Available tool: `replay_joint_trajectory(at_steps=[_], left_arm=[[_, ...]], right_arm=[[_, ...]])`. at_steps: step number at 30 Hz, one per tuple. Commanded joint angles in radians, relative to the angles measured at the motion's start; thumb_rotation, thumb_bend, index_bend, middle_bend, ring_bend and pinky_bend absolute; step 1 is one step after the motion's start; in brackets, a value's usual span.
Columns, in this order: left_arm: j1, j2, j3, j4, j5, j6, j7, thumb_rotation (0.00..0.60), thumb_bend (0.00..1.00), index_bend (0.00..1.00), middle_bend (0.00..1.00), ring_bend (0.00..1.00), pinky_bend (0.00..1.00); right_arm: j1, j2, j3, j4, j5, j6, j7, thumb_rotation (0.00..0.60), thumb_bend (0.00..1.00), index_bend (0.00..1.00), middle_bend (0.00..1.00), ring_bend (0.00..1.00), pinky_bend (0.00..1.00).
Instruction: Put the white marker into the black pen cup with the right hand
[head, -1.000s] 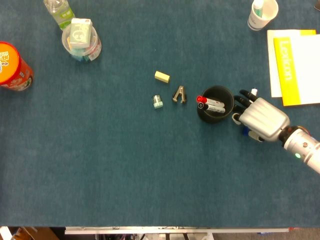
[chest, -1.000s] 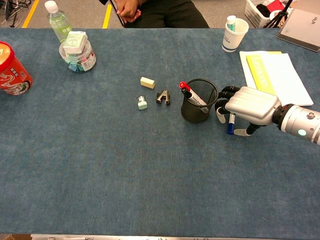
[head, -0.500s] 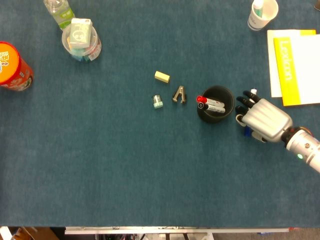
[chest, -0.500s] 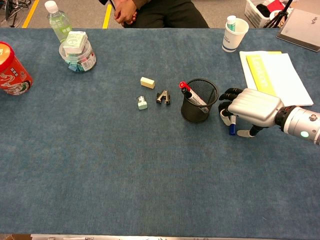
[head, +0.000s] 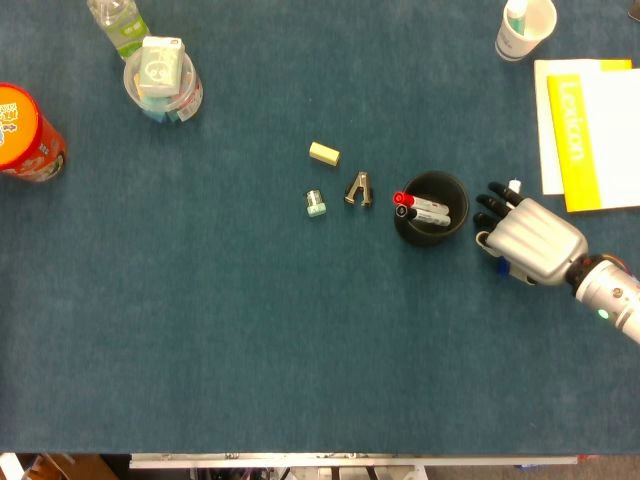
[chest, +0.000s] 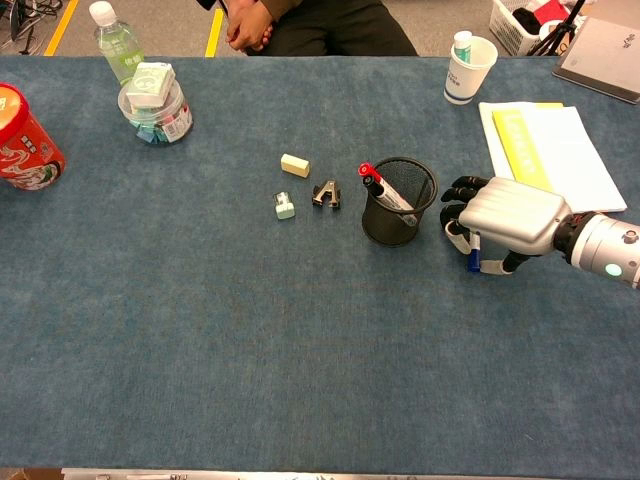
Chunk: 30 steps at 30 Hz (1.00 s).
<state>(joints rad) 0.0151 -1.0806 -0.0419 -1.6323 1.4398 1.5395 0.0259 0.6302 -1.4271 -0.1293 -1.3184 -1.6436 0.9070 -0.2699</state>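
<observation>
1. Overhead, from the head view, the right hand (head: 528, 240) lies on the blue desk (head: 250, 330) at three o'clock of the black pen cup (head: 432, 208), just beside it and not touching.
2. Its fingers (head: 491, 204) are curled down around the white marker (head: 513, 188), whose white end shows at the hand's twelve o'clock edge and whose blue end shows beneath the palm.
3. Inside the cup lie other markers, one with a red cap (head: 402, 198) leaning on the rim at nine o'clock.
4. At nine to ten o'clock of the cup sit a metal clip (head: 359, 188), a small green-white object (head: 315, 203) and a yellow eraser (head: 324, 153).
5. From the chest view, the right hand (chest: 507, 220) holds the white marker (chest: 472, 253) nearly flat along the desk, blue end toward the near edge, dark fingers (chest: 458, 195) wrapped on it.
6. Next to it, the black pen cup (chest: 398, 202) stands upright at nine o'clock of the hand.
7. A yellow booklet on white paper (chest: 560, 150) lies at twelve o'clock of the hand, a paper cup (chest: 470, 68) beyond.
8. Neither view shows the left hand.
</observation>
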Motion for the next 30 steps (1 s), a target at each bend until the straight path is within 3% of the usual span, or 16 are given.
replay_joint_trajectory(at_steps=[1,19,25,30], left_arm=[[0.0,0.0,0.0,0.0,0.0,-0.001,0.0,0.6,0.46,0.23,0.2,0.2,0.16],[-0.001,0.001,-0.001,-0.002,0.004,0.003,0.002,0.6,0.46,0.23,0.2,0.2,0.16],[-0.002,0.007,-0.002,-0.012,0.005,0.004,0.01,0.6,0.46,0.23,0.2,0.2,0.16],[-0.006,0.007,-0.001,-0.019,0.014,0.002,0.016,0.6,0.46,0.23,0.2,0.2,0.16]], right_arm=[[-0.001,0.001,0.001,0.001,-0.002,0.003,-0.001,0.6,0.26,0.55,0.33,0.14,0.1],[-0.022,0.02,0.008,-0.012,-0.018,0.06,0.009,0.6,0.34,0.6,0.36,0.17,0.1],[-0.059,0.104,0.035,-0.104,-0.025,0.182,0.063,0.6,0.34,0.6,0.38,0.18,0.1],[-0.072,0.204,0.071,-0.232,0.001,0.243,0.244,0.6,0.34,0.61,0.4,0.19,0.11]])
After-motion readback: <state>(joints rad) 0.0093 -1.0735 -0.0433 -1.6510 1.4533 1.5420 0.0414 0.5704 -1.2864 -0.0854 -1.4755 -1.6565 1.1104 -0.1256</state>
